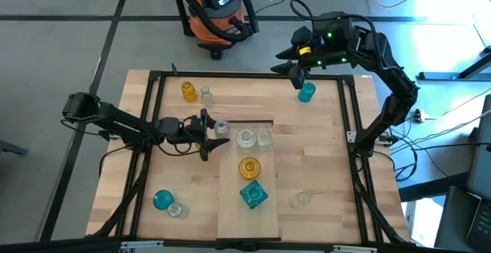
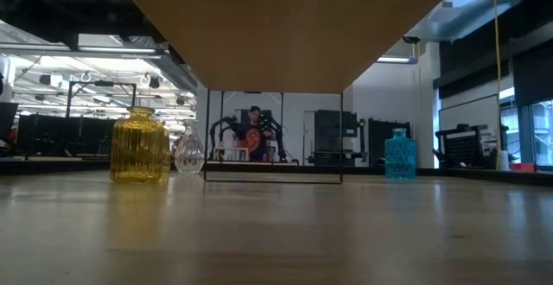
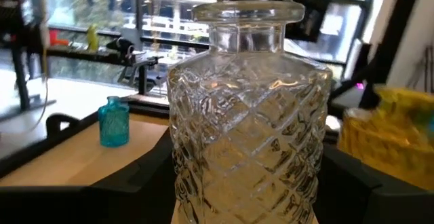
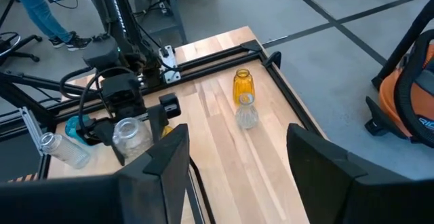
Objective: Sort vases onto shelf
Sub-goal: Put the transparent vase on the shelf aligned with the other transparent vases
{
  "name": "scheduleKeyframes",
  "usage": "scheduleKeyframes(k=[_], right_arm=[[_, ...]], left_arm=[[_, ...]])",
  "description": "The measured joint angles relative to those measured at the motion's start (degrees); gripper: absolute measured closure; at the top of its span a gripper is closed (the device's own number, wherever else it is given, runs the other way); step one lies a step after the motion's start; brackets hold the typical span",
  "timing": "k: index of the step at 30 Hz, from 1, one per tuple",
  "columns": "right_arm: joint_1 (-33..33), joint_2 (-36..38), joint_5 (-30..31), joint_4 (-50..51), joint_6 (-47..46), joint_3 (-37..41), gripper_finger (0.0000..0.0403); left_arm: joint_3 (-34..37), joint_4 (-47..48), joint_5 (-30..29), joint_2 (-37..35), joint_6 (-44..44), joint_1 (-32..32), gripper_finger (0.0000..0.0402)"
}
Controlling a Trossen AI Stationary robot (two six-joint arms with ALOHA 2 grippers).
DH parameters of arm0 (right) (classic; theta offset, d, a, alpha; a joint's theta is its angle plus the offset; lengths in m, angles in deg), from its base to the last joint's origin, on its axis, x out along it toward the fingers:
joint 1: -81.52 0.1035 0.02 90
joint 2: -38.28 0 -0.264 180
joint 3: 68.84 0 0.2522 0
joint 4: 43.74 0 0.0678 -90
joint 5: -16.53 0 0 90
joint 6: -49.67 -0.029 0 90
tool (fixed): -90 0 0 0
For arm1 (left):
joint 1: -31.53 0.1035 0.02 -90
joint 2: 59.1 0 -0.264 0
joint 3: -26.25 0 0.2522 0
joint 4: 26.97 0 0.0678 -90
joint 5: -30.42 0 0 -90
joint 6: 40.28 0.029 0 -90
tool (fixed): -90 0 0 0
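Note:
My left gripper point(image 1: 209, 134) reaches in from the table's left and is shut on a clear diamond-cut vase point(image 3: 247, 115), beside the far left corner of the shelf point(image 1: 230, 207). This pale plank has a thin black bar point(image 1: 257, 120) at its far end. It carries two clear vases point(image 1: 245, 138), an amber one point(image 1: 249, 166) and a square teal one point(image 1: 253, 195). An amber vase point(image 1: 188, 92), clear vases point(image 1: 205, 94) and teal vases point(image 1: 163, 199) stand on the table. My right gripper point(image 1: 295, 73) hangs open over the far edge, next to a teal vase point(image 1: 307, 92). My left gripper pinches the clear vase between its two fingers point(image 3: 135, 176), one on each side of the lower body point(image 3: 196, 183). The fingers come level from the table's left. The vase stands upright in the hold point(image 1: 221, 126). Its base is out of sight.
In the low view the shelf's underside point(image 2: 276, 26) spans the top, raised on a thin black frame point(image 2: 275, 180). A black rail frame point(image 1: 245, 75) borders the slatted tabletop. An orange vacuum point(image 1: 219, 8) stands on the floor beyond. A person point(image 2: 253, 134) shows far behind.

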Motion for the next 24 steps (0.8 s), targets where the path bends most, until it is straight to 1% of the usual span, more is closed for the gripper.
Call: scheduleKeyframes(k=[4, 11, 15, 18, 24], right_arm=[[0.0, 0.0, 1.2, 0.0, 0.0, 0.0, 0.0198], [0.0, 0.0, 1.3, 0.0, -0.4, 0.0, 0.0198], [0.0, 0.0, 1.3, 0.0, -0.4, 0.0, 0.0198], [0.0, 0.0, 1.3, 0.0, -0.7, 0.0, 0.0198], [0.0, 0.0, 1.3, 0.0, -1.6, 0.0, 0.0198]], left_arm=[[0.0, 0.2, 1.0, 0.0, 3.9, 0.0, 0.0153], [0.0, 0.3, 1.0, 0.0, 4.0, 0.2, 0.0152], [0.0, 0.4, 1.1, 0.1, 4.1, 0.8, 0.0133], [-0.2, 1.4, 1.4, 0.2, 4.0, 1.6, 0.0132], [-3.4, 1.0, 2.8, 0.2, 4.0, 2.7, 0.0137]])
